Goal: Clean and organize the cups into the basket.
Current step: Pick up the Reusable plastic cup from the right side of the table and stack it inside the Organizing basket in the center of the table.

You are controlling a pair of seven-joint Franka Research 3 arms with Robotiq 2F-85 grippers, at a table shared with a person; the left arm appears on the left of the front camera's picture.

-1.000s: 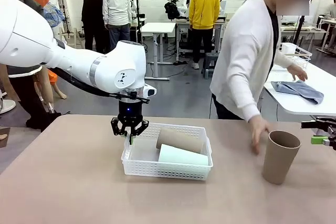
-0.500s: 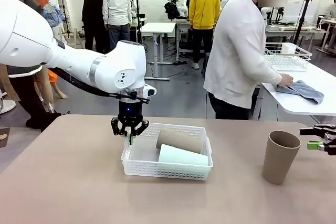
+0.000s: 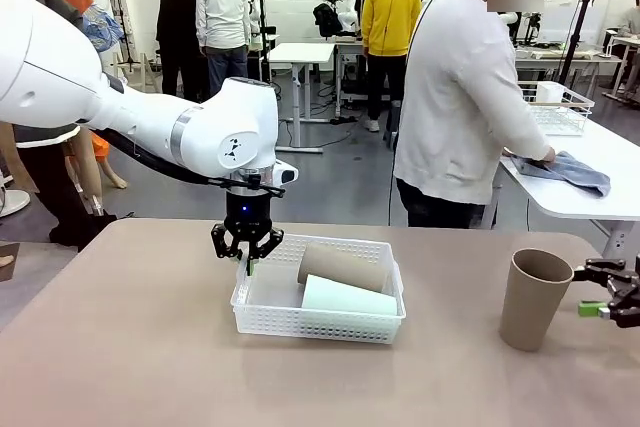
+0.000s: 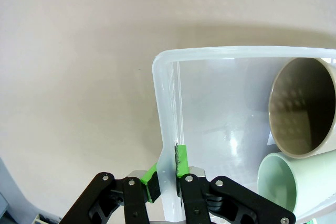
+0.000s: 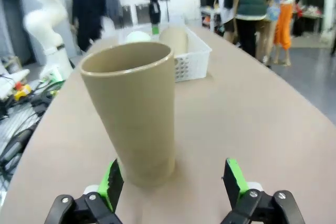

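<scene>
The white lattice basket (image 3: 290, 322) sits mid-table with a tan cup (image 3: 342, 267) and a mint green cup (image 3: 348, 297) lying in it. My left gripper (image 3: 247, 252) is shut on the basket's left wall. In the left wrist view its green pads (image 4: 181, 161) pinch the rim (image 4: 164, 103), with the tan cup (image 4: 304, 108) and the mint cup (image 4: 283, 182) open toward the camera. Another tan cup (image 3: 533, 299) stands upright at the right. My right gripper (image 3: 600, 294) is open just right of it. In the right wrist view this cup (image 5: 134, 108) stands just ahead of the spread fingers of the right gripper (image 5: 173, 182).
A person (image 3: 460, 97) stands beyond the table's far right corner, turned away, hand on a blue cloth (image 3: 570, 169) on a white side table. A wire basket (image 3: 555, 107) rests there. Bare tabletop (image 3: 130, 347) lies left of and in front of the white basket.
The person let go of the standing cup and turned to the side table. My right gripper moved lower beside the cup. The left arm stayed still.
</scene>
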